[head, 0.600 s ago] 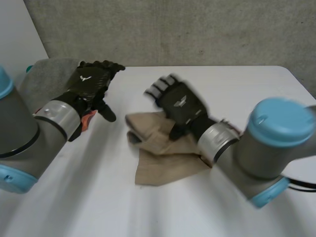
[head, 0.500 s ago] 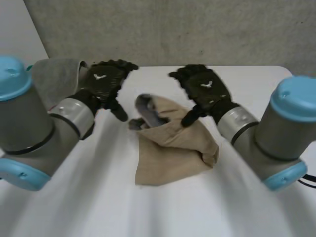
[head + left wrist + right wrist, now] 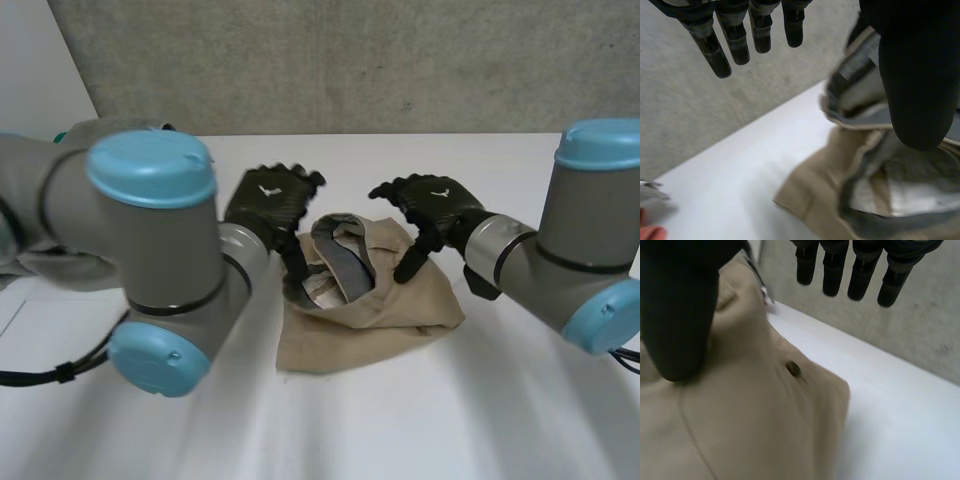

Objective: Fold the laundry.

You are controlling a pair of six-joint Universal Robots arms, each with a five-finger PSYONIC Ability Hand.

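Now flatten before folding: tan garment (image 3: pixel 370 320) bunched mid-table (image 3: pixel 500 420), waistband (image 3: pixel 340 250) gaping upward. Note left hand (image 3: pixel 268 200) and right hand (image 3: pixel 435 198), loose-fingered, gripping nothing, thumbs merely pressed into cloth on either side. Pinch both sides, draw apart evenly. Work toward the bare white nearer and rightward, away from the close far edge.

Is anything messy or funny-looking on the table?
Yes: the tan garment lies bunched between the left hand and right hand, its top gaping open and showing the grey lining, not flat.
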